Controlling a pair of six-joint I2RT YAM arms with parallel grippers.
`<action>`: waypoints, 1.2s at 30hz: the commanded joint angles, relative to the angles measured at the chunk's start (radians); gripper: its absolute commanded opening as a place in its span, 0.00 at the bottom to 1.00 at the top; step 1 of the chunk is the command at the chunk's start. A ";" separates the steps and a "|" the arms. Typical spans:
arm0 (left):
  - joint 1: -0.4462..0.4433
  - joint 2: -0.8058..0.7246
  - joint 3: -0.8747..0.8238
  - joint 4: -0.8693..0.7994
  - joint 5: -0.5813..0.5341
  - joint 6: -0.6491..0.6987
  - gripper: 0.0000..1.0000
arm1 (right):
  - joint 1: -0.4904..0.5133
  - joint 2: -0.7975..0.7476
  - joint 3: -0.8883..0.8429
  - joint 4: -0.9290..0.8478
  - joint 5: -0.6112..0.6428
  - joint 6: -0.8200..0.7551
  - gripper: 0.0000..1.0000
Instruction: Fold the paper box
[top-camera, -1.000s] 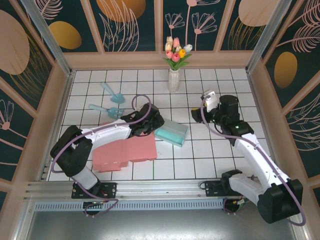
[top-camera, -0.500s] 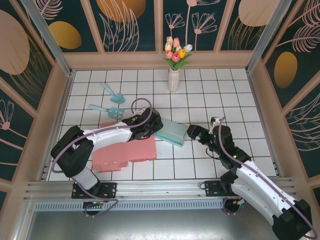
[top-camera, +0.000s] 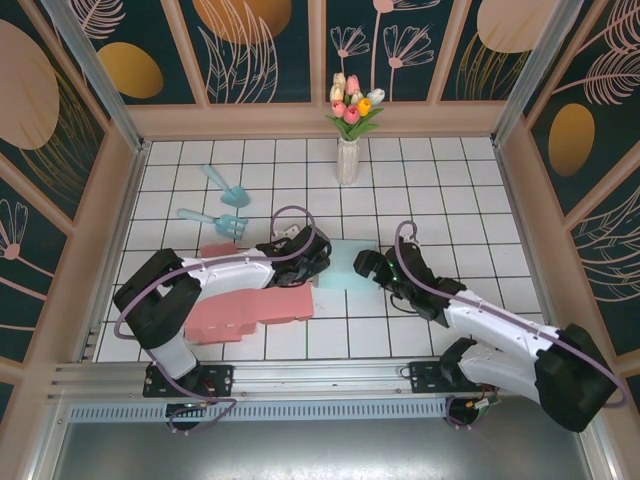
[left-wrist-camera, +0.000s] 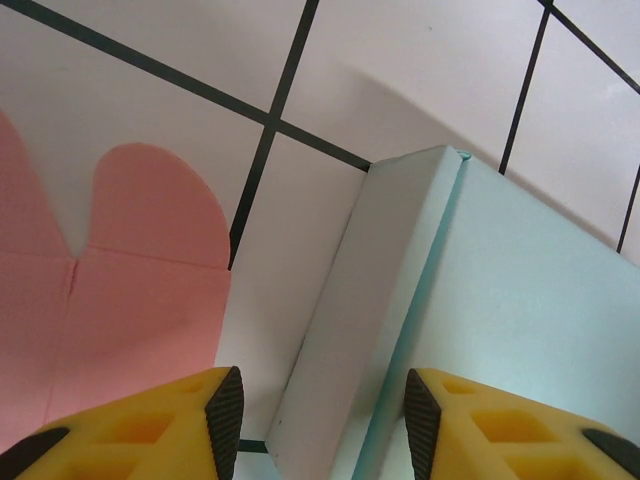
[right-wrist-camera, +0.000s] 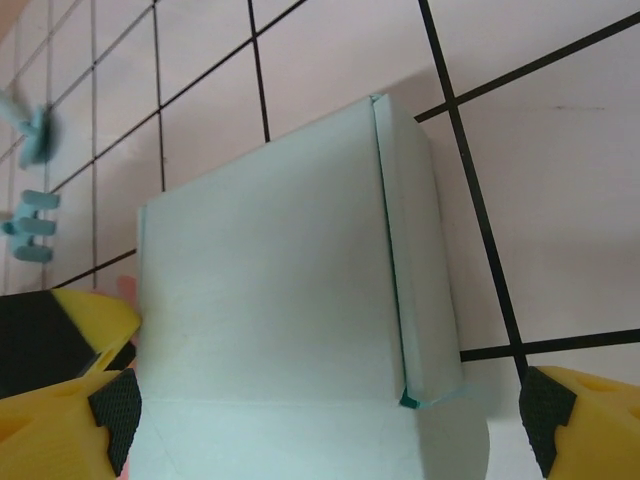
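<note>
Right gripper (right-wrist-camera: 330, 425) gapes wide around the pale blue paper box (top-camera: 345, 268) lying mid-table, while the left gripper (left-wrist-camera: 322, 415), half-spread, straddles its left wall beside the pink sheet (top-camera: 250, 300).

- paper box (top-camera: 343, 270) flat on desk (top-camera: 450, 190), around the middle, between the two hands
- left hand (top-camera: 316, 258) at the box's left end, box edge between its fingers (left-wrist-camera: 222, 415)
- right hand (top-camera: 364, 267) at the box's right end, fingers straddling it, clear of both sides
- flat box blank (top-camera: 250, 305) just left of the paper box, slightly nearer, partly under the left arm
- near scoop (top-camera: 213, 219) just behind the blank's far-left corner
- far scoop (top-camera: 222, 184) behind that
- flower vase (top-camera: 347, 160) at far centre, well behind the box
</note>
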 joint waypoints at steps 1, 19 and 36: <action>-0.009 0.008 0.005 -0.041 -0.029 -0.012 0.49 | 0.007 0.069 0.060 -0.038 0.083 -0.070 0.99; -0.009 -0.066 -0.003 0.038 -0.082 0.123 0.60 | -0.003 0.335 0.115 -0.039 0.122 -0.195 0.99; -0.009 0.149 0.122 0.109 -0.100 0.336 0.65 | -0.004 0.306 0.069 0.047 0.089 -0.241 0.99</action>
